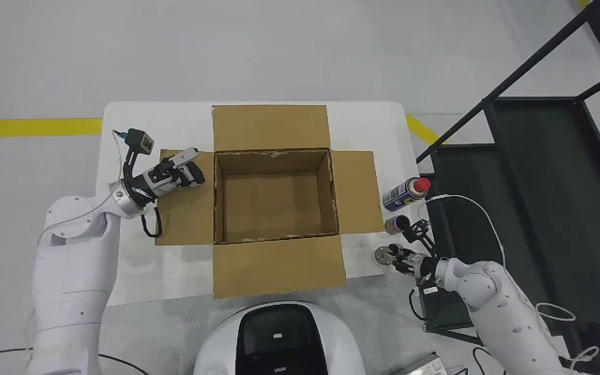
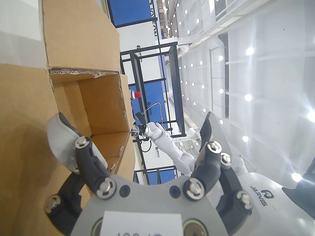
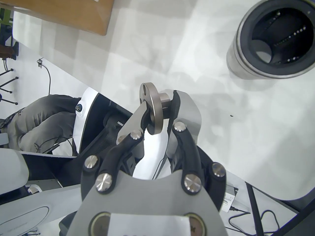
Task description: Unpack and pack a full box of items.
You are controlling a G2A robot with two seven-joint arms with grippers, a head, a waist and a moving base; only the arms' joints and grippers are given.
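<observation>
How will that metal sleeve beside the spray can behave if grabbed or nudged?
The metal sleeve looks thick-walled and steel, so probably heavy for its size and rigid. Its outer wall looks smooth, so a grip may slip. It stands on end on the table and looks squat, so a nudge likely slides it; on its side it would roll.

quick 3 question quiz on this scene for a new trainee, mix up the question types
1. True or false: the cardboard box has items inside it.
2. What does the right gripper hold? A) a roll of tape B) a metal flanged part C) nothing
3. Fill in: the left gripper, above the box's side flap, has its fingers ___.

Key: 1 false, the box is empty. 2 B. 3 open.
</observation>
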